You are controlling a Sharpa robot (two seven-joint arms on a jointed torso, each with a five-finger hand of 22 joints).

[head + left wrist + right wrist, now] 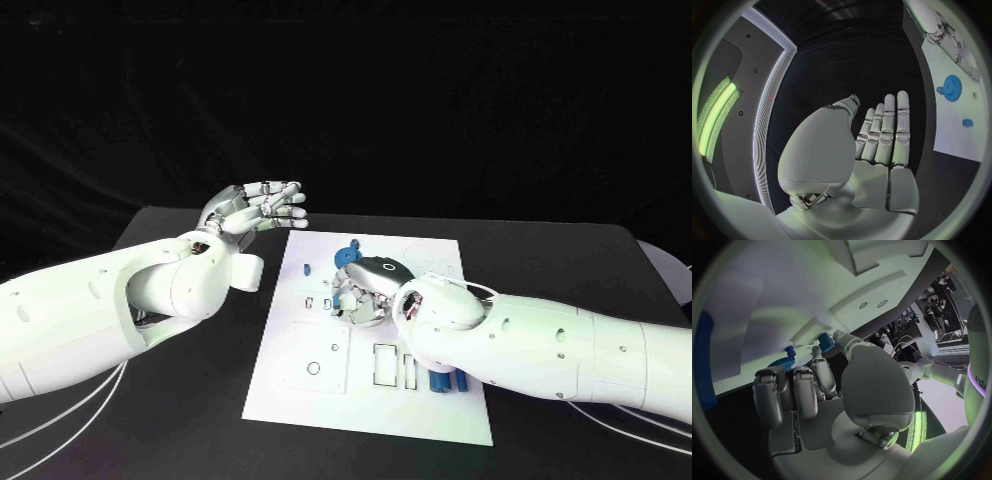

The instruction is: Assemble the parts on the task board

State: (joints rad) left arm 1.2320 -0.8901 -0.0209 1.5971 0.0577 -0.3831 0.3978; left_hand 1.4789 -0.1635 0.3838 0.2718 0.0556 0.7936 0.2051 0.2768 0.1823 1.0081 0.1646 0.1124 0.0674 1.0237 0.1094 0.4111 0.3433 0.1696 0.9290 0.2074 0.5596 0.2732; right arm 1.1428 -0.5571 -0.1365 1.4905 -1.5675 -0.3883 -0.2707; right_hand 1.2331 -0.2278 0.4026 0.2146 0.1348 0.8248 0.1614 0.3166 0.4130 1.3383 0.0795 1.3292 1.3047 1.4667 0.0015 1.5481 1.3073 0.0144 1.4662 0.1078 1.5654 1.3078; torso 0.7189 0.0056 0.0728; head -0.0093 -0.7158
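Black table bears white task board with blue gear.

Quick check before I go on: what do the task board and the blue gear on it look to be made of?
Task board: looks like a thin, matte white sheet, probably plastic; flat, with clean cut-out slots and no glare. Blue gear: likely moulded or printed plastic; solid even colour, crisp teeth, dull finish. Neither can be confirmed from looks alone.
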